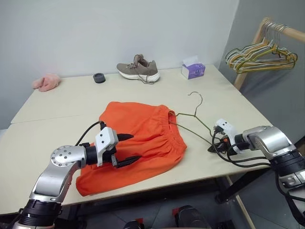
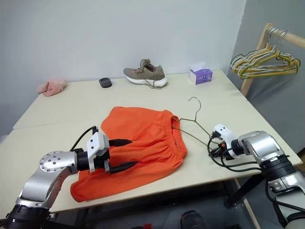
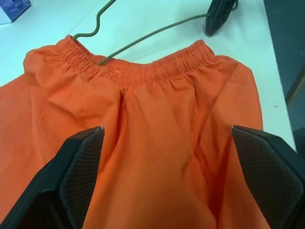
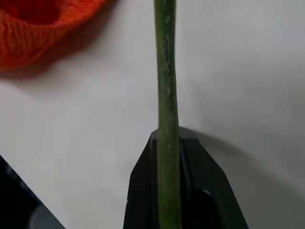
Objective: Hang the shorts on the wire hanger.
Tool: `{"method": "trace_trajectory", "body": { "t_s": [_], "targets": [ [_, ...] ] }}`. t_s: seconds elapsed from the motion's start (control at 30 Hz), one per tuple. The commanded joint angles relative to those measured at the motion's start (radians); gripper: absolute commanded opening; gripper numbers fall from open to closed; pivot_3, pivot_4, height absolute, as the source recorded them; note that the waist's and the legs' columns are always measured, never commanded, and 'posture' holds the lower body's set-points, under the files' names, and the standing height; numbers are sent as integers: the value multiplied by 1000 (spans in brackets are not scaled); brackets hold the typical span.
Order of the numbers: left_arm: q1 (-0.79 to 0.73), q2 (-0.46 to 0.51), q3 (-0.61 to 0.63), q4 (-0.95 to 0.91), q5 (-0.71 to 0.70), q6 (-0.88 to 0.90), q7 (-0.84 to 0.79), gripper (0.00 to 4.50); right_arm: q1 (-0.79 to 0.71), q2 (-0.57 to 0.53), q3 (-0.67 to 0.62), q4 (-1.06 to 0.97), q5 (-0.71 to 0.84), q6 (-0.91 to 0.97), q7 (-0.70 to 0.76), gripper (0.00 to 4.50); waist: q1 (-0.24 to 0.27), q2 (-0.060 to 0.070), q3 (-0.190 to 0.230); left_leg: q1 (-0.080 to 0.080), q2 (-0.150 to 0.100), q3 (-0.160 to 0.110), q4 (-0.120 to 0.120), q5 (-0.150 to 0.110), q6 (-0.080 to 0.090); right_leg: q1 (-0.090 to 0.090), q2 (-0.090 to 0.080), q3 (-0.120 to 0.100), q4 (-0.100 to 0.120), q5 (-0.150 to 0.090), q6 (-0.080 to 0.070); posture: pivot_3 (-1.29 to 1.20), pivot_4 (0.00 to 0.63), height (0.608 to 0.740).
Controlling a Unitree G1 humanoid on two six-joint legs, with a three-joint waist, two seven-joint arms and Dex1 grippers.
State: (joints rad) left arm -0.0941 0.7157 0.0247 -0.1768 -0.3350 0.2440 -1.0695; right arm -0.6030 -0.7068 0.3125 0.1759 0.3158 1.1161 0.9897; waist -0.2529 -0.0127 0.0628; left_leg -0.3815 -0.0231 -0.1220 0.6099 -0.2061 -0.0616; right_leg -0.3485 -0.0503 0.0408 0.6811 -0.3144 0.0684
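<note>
The bright orange shorts (image 1: 143, 133) lie flat on the table, their gathered waistband (image 3: 143, 71) toward the right. The thin olive wire hanger (image 1: 196, 117) lies beside the waistband with its hook (image 1: 195, 95) pointing to the far side, and one part of the wire runs in under the waistband. My right gripper (image 1: 213, 146) is shut on the hanger's wire (image 4: 165, 95) near the table's right edge. My left gripper (image 1: 135, 148) hovers open just above the shorts' near leg, its fingers (image 3: 81, 176) spread wide with nothing between them.
A brown shoe (image 1: 139, 69), a purple tissue box (image 1: 193, 70), a small black round thing (image 1: 99, 78) and a pink cloth (image 1: 46, 82) sit along the far side of the table (image 1: 57, 109). A wooden rack with yellow and green hangers (image 1: 259, 55) stands at the right.
</note>
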Motion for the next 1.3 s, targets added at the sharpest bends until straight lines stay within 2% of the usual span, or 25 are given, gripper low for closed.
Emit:
{"method": "trace_trajectory", "body": {
  "t_s": [0.03,0.17,0.33,0.53,0.67,0.8,0.97,1.1,1.3],
  "targets": [
    [-21,-3,0,-3,0,-22,6,4483,-29,30,-40,2,24,25,-16,0,2,0,0,0,0,0,0,0,0,0,0,0,0,0,0,-229,0,740],
    [-33,-9,-1,3,-1,-24,6,4483,-70,117,-85,91,47,75,-54,0,1,0,0,0,0,-1,0,0,0,0,0,0,0,0,0,-225,0,740],
    [-46,-9,3,20,1,-33,4,4483,-106,141,-53,150,42,82,-17,0,3,0,0,0,0,-1,0,0,0,0,0,0,0,0,0,-219,0,740],
    [-51,-18,9,27,-4,-36,14,4483,-177,232,-118,229,43,91,-85,0,-2,1,0,0,0,-2,0,0,0,0,1,0,0,1,-1,-215,0,740],
    [-60,-30,23,35,-10,-29,40,4483,-219,272,-171,238,71,122,-103,0,3,1,0,0,0,-3,0,0,0,0,1,0,0,1,-1,-216,0,740],
    [-79,-41,34,46,-14,-27,64,4483,-217,276,-168,190,83,116,-99,0,4,1,0,-1,0,-5,0,0,0,0,1,0,0,1,-1,-217,0,740],
    [-159,-30,110,103,-81,57,98,4483,-152,230,-63,13,10,-69,-89,0,5,1,0,-2,-1,-6,0,0,0,-1,1,-1,0,1,-1,-218,0,740],
    [-274,18,163,218,-83,40,81,4483,-101,175,31,-89,-86,-241,-81,0,2,1,0,-1,-1,-7,0,0,0,-1,1,-1,0,1,-1,-220,0,740],
    [-454,103,113,411,-14,-73,-36,4483,-81,140,86,-156,-159,-381,-72,0,-1,1,0,-1,-1,-6,0,0,0,-2,1,-1,0,1,-1,-228,0,740]
  ]
}}
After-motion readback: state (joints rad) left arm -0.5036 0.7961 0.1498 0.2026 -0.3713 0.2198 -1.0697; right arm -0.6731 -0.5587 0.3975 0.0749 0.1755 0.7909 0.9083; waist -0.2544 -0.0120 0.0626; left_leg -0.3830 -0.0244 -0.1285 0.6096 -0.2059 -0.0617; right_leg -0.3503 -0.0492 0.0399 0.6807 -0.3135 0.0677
